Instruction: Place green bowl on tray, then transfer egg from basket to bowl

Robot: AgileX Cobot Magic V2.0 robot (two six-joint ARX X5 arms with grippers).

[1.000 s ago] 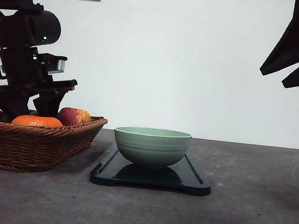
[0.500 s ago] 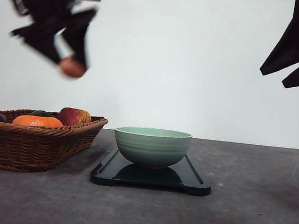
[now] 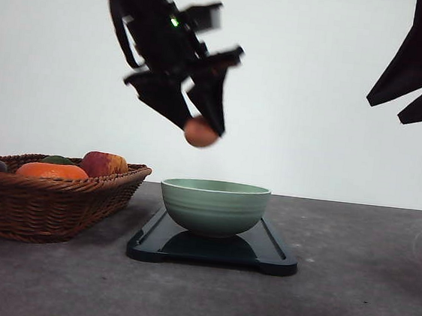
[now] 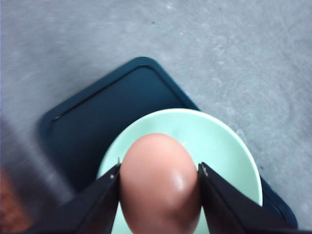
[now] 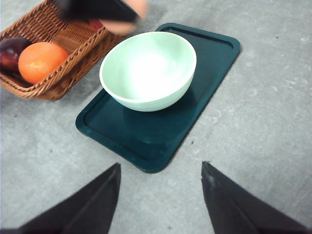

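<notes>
On the grey bench (image 3: 348, 293), the green bowl (image 3: 214, 207) already sits on the tray (image 3: 272, 256). The left gripper (image 3: 199, 130), jaws clamping the egg (image 3: 200, 132), hangs above the bowl; release remains. The right gripper (image 5: 160, 181) is spread, empty.

Pale sage-green bowl (image 3: 214, 206) faintly ridged, black tray (image 3: 213, 248), brown woven basket (image 3: 40, 200), pinkish-brown egg (image 3: 200, 132) in my black left pincer (image 3: 197, 127), orange fruit (image 5: 39, 61), grey tabletop (image 3: 348, 293).

We see the green bowl (image 3: 214, 207) side-on at worktop height in front; both wrist cameras look down on it, the left closest, the right farther.
</notes>
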